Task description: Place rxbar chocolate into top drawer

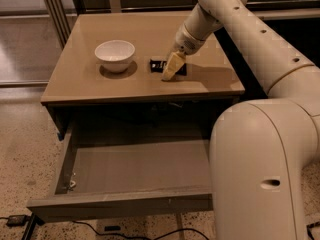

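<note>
The rxbar chocolate (159, 64) is a small flat black wrapper lying on the cabinet top (80, 79), right of the white bowl. Only its middle is hidden behind my gripper (171, 69), which reaches down from the upper right and sits right over the bar, at or just above the surface. The top drawer (130, 171) is pulled open below the cabinet top, with a grey inner floor and nothing visible inside. My arm's large white body covers the drawer's right end.
A white bowl (115, 55) stands on the cabinet top left of the bar. A metal-framed glass partition (30, 34) runs at the back left. Cables (100, 229) lie on the speckled floor below the drawer front.
</note>
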Tool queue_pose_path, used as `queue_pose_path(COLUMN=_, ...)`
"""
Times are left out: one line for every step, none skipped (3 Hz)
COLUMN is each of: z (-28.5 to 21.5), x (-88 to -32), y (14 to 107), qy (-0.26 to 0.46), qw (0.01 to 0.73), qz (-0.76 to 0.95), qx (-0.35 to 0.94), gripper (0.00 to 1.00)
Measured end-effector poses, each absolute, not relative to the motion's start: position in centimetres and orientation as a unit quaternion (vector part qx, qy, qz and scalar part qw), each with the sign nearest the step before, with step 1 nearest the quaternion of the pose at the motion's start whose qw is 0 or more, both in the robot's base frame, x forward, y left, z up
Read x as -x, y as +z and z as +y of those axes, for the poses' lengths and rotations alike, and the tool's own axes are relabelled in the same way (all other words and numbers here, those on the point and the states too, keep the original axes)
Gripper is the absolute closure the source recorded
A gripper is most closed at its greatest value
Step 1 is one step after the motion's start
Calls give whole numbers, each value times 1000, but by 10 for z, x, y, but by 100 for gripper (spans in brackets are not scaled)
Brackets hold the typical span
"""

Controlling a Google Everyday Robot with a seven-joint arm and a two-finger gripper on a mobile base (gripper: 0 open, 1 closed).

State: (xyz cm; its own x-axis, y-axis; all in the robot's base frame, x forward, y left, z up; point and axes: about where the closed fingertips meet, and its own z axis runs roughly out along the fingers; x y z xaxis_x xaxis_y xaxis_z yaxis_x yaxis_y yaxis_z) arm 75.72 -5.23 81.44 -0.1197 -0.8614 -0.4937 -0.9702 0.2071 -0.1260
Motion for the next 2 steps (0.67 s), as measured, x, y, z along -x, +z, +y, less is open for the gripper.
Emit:
queue_pose_path(z=-52, x=-757, y=814, qy=114, qw=238, qz=739, qx=619, gripper=73)
queue_pose_path(z=-52, x=-757, y=814, qy=114, qw=238, qz=739, qx=619, gripper=100)
